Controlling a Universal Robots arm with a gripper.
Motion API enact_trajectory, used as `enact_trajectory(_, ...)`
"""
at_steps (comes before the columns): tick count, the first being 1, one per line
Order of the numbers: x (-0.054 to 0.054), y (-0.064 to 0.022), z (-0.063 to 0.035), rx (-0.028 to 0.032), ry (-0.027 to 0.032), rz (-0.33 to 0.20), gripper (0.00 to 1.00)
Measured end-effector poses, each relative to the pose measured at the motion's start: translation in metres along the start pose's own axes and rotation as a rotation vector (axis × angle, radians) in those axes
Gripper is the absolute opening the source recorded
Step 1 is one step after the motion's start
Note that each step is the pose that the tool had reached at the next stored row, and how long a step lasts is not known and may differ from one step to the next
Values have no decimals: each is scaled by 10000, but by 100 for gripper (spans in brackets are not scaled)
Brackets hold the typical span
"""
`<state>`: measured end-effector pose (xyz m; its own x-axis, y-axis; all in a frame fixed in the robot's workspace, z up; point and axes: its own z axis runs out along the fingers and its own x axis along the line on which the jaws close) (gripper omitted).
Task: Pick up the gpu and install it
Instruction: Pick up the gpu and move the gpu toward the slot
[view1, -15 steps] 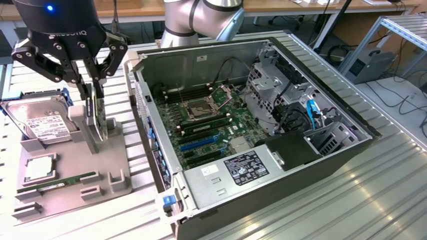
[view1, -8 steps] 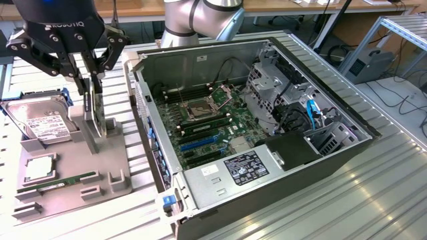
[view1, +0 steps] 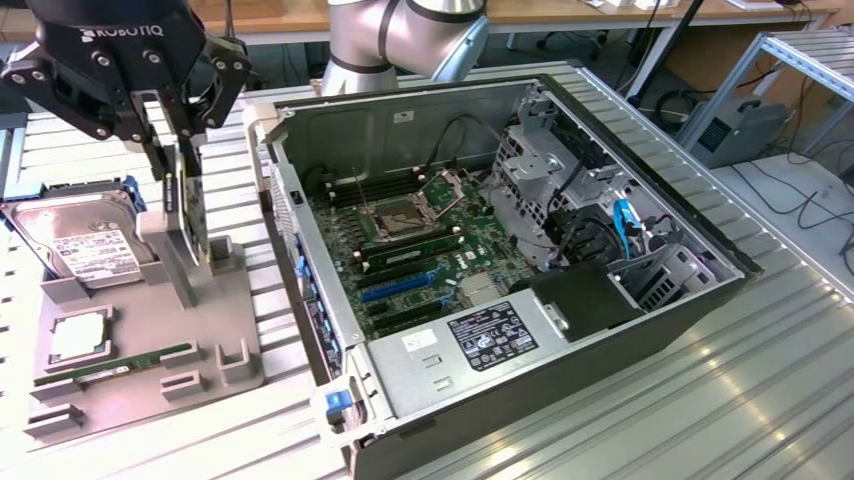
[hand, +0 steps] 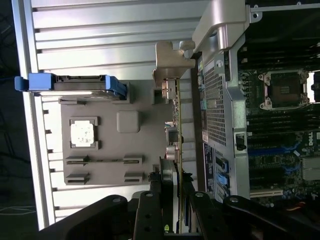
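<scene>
table (view1: 747, 400): ribbed metal | on it: grey tray (view1: 247, 310), open PC case (view1: 561, 400)

The gpu (view1: 187, 220) is being held upright at the parts tray (view1: 247, 320), between the hard drive (view1: 80, 250) and the computer case (view1: 334, 135).

Ribbed alu table (view1: 641, 400) spans 4–8 o'clock in the ext. view, wooden desk (view1: 561, 12) at 12, alu-profile rack (view1: 801, 55) w/ grey box (view1: 741, 130) at 2, pale floor (view1: 814, 235) w/ loose cables (view1: 781, 185) at 3.
</scene>
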<state>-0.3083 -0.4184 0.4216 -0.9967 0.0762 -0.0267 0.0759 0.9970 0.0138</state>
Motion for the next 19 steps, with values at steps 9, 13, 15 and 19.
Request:
enact_trajectory(9,-2,1,-85,-1,-1,0,27)
enact_trajectory(13,-2,1,-86,0,0,0,27)
enact_trajectory(15,-7,2,-88,1,2,0,27)
enact_trajectory(19,-44,5,-86,1,1,0,27)
